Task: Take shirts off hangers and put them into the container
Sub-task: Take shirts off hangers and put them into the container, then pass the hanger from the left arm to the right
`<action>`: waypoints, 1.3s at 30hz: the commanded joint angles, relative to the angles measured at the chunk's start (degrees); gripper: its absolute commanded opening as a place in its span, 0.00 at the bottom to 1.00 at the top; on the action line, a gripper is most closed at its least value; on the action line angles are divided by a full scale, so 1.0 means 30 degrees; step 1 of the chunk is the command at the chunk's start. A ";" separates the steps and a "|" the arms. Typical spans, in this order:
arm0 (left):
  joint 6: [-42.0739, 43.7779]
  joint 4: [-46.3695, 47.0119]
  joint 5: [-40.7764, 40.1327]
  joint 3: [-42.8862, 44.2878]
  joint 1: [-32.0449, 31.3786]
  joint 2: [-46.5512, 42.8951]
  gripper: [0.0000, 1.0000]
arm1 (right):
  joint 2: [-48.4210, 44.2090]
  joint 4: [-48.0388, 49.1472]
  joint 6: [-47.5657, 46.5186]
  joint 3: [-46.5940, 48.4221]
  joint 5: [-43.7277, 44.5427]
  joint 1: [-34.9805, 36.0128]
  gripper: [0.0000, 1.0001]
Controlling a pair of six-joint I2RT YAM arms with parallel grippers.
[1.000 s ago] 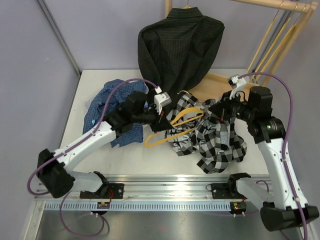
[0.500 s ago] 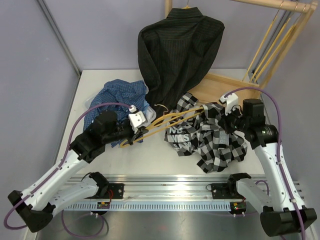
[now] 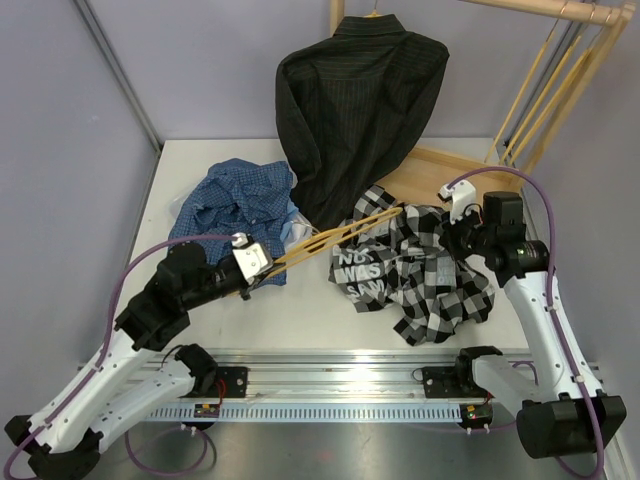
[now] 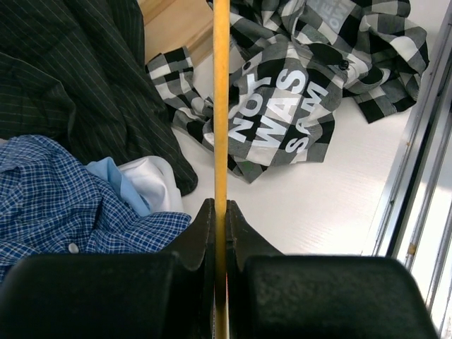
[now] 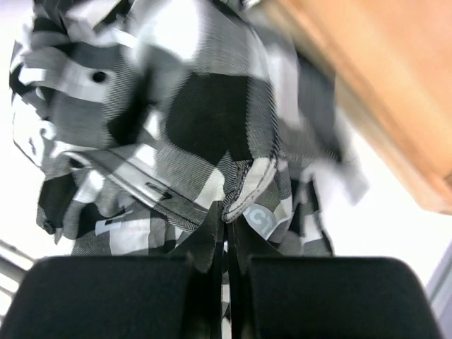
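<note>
On a white surface (image 3: 300, 310), the left claw (image 4: 219, 212) is clamping shut on the bar of a thin yellow hanger (image 3: 340, 233). The hanger is slanting away from the claw toward the right rear, and its far end is lying over the edge of the black-and-white checked shirt (image 3: 430, 280). That shirt is lying crumpled on the right half of the surface, with printed lettering showing on its near-left side. The right claw (image 5: 227, 233) is pinching a fold of this checked cloth, fingers pressed together on it.

Behind the hanger, a black pinstriped shirt (image 3: 360, 100) is hanging from above. Its hem is drooping down between the two heaps and covering part of the flat wooden rack base (image 3: 455, 168). At the left rear, a dark blue checked shirt (image 3: 235, 200) is lying bunched, with a light blue shirt (image 4: 116, 180) and a white shirt (image 4: 152, 180) peeking out at its edge. A wooden rail (image 3: 540, 8) is crossing the upper right corner.
</note>
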 commanded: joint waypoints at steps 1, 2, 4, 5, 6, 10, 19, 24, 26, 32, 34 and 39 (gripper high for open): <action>0.0755 0.1790 0.0688 0.0056 0.0103 -0.0453 0.00 | -0.0235 0.1131 0.0446 0.1048 0.1388 -0.0127 0.00; 0.0843 0.1818 0.0921 0.0056 0.0103 -0.0599 0.00 | -0.0205 0.1014 0.0475 0.1048 0.1538 -0.0185 0.00; 0.0815 0.2050 0.1128 -0.0148 0.0132 -0.0775 0.00 | -0.0263 0.0809 0.0301 0.0990 0.0988 -0.0215 0.00; 0.0728 0.2139 0.1158 -0.0207 0.0161 -0.0805 0.00 | -0.0467 0.0373 0.0039 0.0932 0.0315 -0.0215 0.00; 0.0640 0.2227 0.1245 -0.0237 0.0190 -0.0747 0.00 | -0.0498 -0.0067 -0.1008 0.0815 -0.0648 -0.0215 0.00; 0.0201 0.2724 0.1626 -0.0237 0.0424 -0.0396 0.00 | -0.0090 -0.3695 -0.5724 0.0288 -0.6940 -0.0215 0.12; -0.1001 0.3340 0.3911 -0.0002 0.1274 0.1157 0.00 | 0.2785 -0.7804 -1.0684 -0.0095 -0.8537 -0.0186 0.38; -0.1352 0.3576 0.4292 -0.0149 0.1362 0.1683 0.00 | 0.0619 -1.0233 -1.1944 0.2298 -0.8598 -0.0215 0.74; -0.1382 0.3576 0.4409 -0.0120 0.1362 0.1860 0.00 | -0.0407 -1.1521 -1.2179 0.3300 -0.8538 -0.0215 0.85; -0.1470 0.3458 0.5170 0.0027 0.1421 0.2359 0.00 | -0.1026 -1.4716 -1.3468 0.6699 -0.9416 -0.0186 0.94; -0.1412 0.3400 0.5376 -0.0003 0.1450 0.2359 0.00 | -0.0851 -1.5128 -1.3528 0.7403 -1.0232 -0.0215 0.94; -0.1265 0.3401 0.6284 0.0026 0.1450 0.2388 0.00 | -0.0207 -1.4925 -1.3616 0.8545 -1.2519 -0.0186 0.98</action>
